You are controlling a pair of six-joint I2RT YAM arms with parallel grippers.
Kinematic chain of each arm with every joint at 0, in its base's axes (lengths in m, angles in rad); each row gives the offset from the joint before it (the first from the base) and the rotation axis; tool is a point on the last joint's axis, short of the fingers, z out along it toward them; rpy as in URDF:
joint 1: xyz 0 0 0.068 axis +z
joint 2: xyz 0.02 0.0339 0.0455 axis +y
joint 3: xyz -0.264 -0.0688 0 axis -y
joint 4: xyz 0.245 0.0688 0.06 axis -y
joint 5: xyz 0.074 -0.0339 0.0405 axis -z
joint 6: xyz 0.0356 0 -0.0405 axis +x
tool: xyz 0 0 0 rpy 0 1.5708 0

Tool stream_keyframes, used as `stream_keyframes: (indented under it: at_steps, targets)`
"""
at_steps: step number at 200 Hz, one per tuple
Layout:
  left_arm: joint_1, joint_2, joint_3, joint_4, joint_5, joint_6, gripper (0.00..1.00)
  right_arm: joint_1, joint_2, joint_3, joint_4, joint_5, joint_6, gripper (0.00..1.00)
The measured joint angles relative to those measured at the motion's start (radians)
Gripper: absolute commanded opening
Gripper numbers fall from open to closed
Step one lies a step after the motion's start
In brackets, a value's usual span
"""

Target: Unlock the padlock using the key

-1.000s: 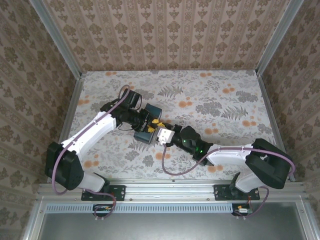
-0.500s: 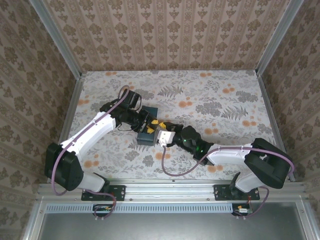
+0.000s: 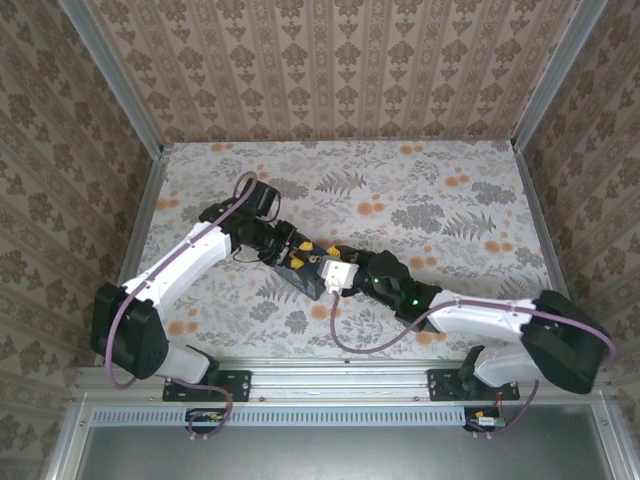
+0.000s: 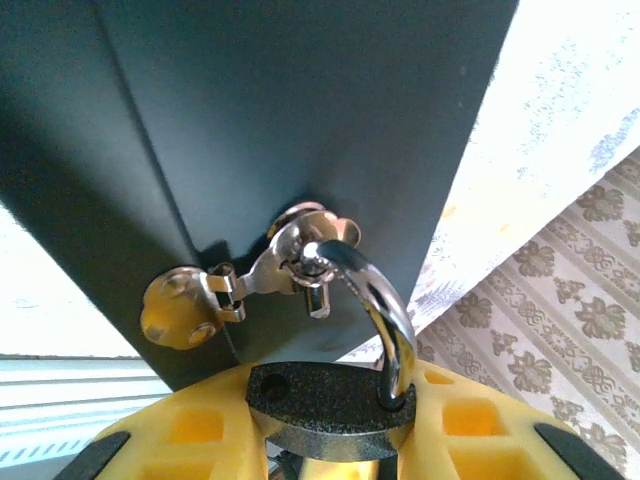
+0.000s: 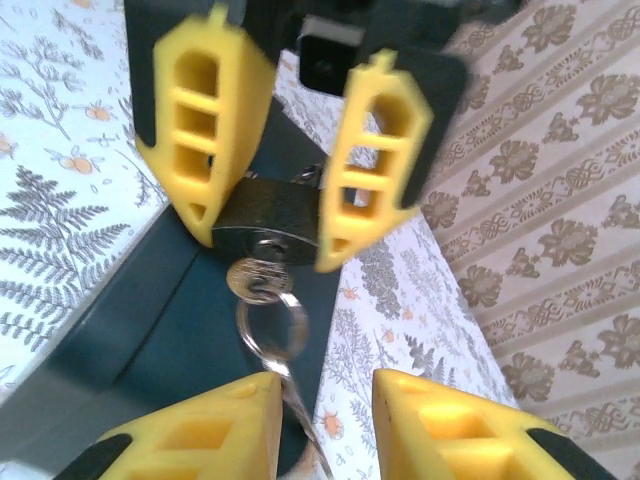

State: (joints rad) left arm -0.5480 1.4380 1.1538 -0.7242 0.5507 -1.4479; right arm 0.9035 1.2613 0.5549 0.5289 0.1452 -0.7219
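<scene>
The right arm (image 3: pixel 480 315) has drawn back a little, and the tin (image 4: pixel 300 100) has swung round between the arms since a second ago. The left gripper (image 5: pixel 268 242) stays clamped on the padlock (image 4: pixel 330 412), which hangs from the tin's hasp (image 4: pixel 270 275). The right gripper (image 5: pixel 325 380) has just spread its jaws and grips nothing. The key (image 5: pixel 248 278) sits in the lock, ring (image 5: pixel 272 325) dangling. One leg of the shackle (image 4: pixel 385 300) looks free, so I'd judge it unlocked. Papered walls (image 3: pixel 330 70) enclose a floral table (image 3: pixel 420 190).
</scene>
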Motion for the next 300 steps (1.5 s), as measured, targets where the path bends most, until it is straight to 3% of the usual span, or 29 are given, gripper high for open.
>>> stream_keyframes:
  at_steps: [17, 48, 83, 104, 147, 187, 238, 250, 300]
  targets:
    - [0.000, 0.021, 0.012, -0.035, -0.014, 0.032, 0.16, -0.003, -0.104, -0.002, -0.087, -0.005, 0.063, 0.34]
    - [0.000, 0.048, 0.044, -0.084, -0.019, 0.089, 0.30, -0.023, -0.235, -0.008, -0.174, -0.011, 0.145, 0.34]
    - [0.011, 0.047, 0.029, -0.048, 0.003, 0.098, 0.52, -0.036, -0.234, -0.008, -0.228, -0.022, 0.185, 0.34]
    - [0.020, 0.036, 0.019, -0.007, 0.024, 0.090, 0.57, -0.041, -0.195, 0.005, -0.249, -0.033, 0.203, 0.34]
    - [0.068, -0.021, 0.018, -0.002, 0.038, 0.114, 0.58, -0.055, -0.084, 0.066, -0.270, -0.061, 0.249, 0.34]
    - [0.192, -0.137, -0.007, -0.039, 0.029, 0.180, 0.57, -0.060, -0.008, 0.173, -0.311, -0.117, 0.306, 0.36]
    - [0.255, -0.093, 0.005, -0.098, -0.029, 0.454, 0.56, -0.135, 0.131, 0.389, -0.425, -0.255, 0.443, 0.40]
    - [0.265, -0.075, -0.002, -0.096, -0.041, 0.509, 0.56, -0.148, 0.175, 0.433, -0.458, -0.285, 0.474, 0.45]
    - [0.327, -0.035, -0.050, -0.026, -0.062, 0.632, 0.55, -0.169, 0.294, 0.516, -0.567, -0.405, 0.556, 0.47]
